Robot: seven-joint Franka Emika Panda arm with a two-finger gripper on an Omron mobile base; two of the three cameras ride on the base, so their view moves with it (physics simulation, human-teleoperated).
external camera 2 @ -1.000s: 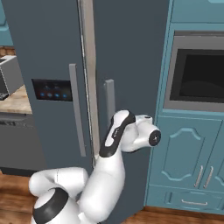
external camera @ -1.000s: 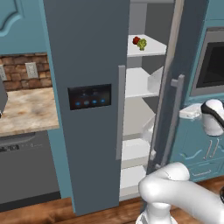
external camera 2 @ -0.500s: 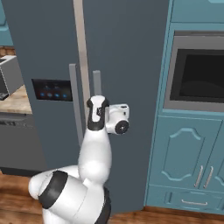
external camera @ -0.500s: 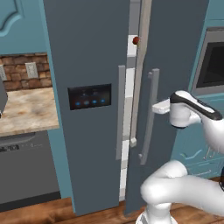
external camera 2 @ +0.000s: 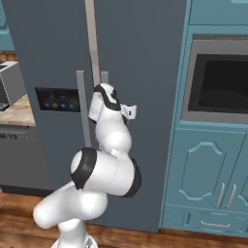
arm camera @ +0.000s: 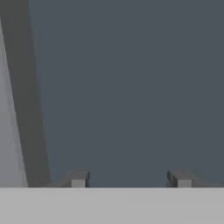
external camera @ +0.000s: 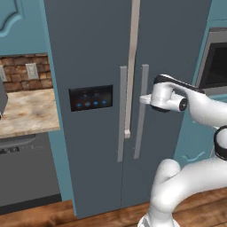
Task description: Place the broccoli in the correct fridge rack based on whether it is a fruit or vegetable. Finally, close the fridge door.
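The gripper [arm camera: 131, 179] faces the flat slate-grey face of the fridge door [arm camera: 131, 87] from close up. Its two dark fingertips [arm camera: 78, 178] stand well apart with nothing between them, so the claw looks released and empty, though the tips are mostly cut off at the bottom of the hand view and the spread is hard to judge. At the left of that view a darker band and a paler strip run down the panel; this is likely the door's edge or its handle, but the view is too tight to say which.

From the left base view, the gripper [external camera: 144, 99] reaches in from the right and meets the fridge door [external camera: 177, 57] right beside the long vertical bar handle [external camera: 141, 111]. The white wrist sits just behind it, with the forearm running off toward the right edge. The fridge door [external camera 2: 140, 72] lies nearly flush with its neighbour, the matching door [external camera: 84, 44] that carries the black display with blue lights [external camera: 91, 97]. A narrow pale strip [external camera: 132, 57] remains visible between the two doors, running from the top down to about handle height.

In the right base view the arm rises in front of the fridge and hides the claw itself. To the right stand teal cabinets [external camera 2: 208, 179] with a built-in oven [external camera 2: 218, 80] above them. To the left of the fridge are a stone-look countertop [external camera: 24, 113], a brick backsplash [external camera: 26, 71] and a wooden floor [external camera: 53, 215].
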